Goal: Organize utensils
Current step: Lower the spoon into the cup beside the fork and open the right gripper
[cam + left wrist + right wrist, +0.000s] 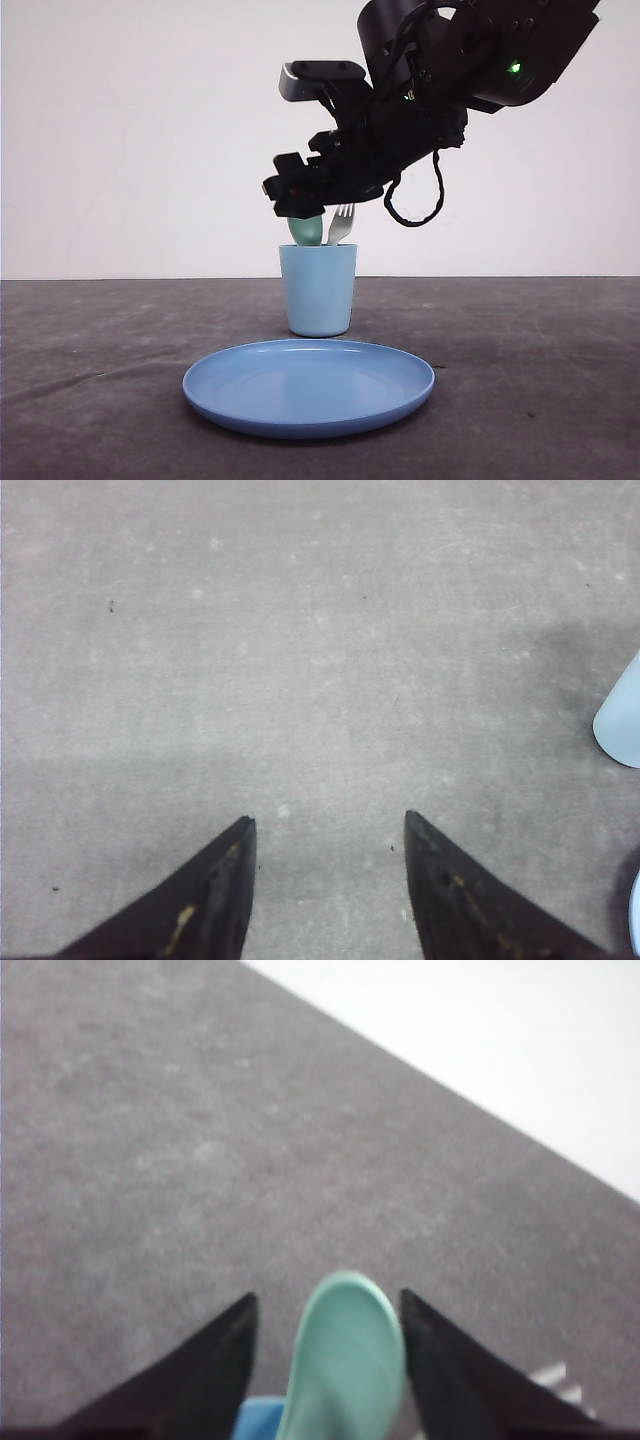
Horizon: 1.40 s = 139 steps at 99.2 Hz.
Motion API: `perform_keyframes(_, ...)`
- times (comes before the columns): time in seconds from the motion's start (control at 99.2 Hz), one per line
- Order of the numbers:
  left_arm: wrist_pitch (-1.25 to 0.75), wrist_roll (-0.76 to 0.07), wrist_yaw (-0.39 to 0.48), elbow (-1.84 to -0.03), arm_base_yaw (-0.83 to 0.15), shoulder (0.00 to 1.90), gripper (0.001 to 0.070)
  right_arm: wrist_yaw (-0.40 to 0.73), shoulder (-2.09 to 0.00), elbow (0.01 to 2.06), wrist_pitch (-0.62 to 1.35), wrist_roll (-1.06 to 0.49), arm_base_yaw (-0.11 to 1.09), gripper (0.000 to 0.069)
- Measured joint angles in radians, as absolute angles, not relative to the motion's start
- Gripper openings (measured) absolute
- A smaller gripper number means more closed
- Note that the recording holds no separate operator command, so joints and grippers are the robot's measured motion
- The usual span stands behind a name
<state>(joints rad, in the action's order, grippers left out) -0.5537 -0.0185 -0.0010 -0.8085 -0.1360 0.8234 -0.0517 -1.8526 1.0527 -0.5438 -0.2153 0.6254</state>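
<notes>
Spoon (pixel 345 1355) stood bowl-up in cup (pixel 318 290) beside fork (pixel 341 225) | right gripper (pixel 328 1305) at bowl, not holding it, whether open or shut cannot be told | light, stiff, slippery plastic; best held at neck

The setting is a staged robot test bench, not a home kitchen. A plain dark grey tabletop (pixel 540 400) runs back to a bare white backdrop wall (pixel 130 130), with no furniture or decoration. A black robot arm (pixel 450 60) with exposed cabling and a lit green indicator occupies the workspace. The props are few: one light blue cup (pixel 318 290) with a green spoon and a silver fork in it, and one blue round plate (pixel 308 386).
</notes>
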Motion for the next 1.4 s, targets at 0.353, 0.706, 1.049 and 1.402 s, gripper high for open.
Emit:
perform_keyframes(0.353,-0.553,-0.018,-0.001,-0.809,-0.136,0.824,0.0279,-0.051,-1.764,1.053,-0.484,-0.215,0.662,0.0476)
perform_keyframes(0.706,-0.553,-0.018,-0.001,-0.809,-0.136,0.823,0.0279,-0.049,-1.49,1.053,-0.142,-0.184,0.675,0.0476)
perform_keyframes(1.049,-0.554,-0.011,-0.001,-0.809,-0.136,0.823,0.0279,0.02,-1.182,1.053,0.276,-0.076,0.613,0.0476)
perform_keyframes(1.402,-0.554,-0.011,-0.001,-0.809,-0.136,0.823,0.0279,-0.073,-1.114,1.048,0.575,-0.029,0.507,0.068)
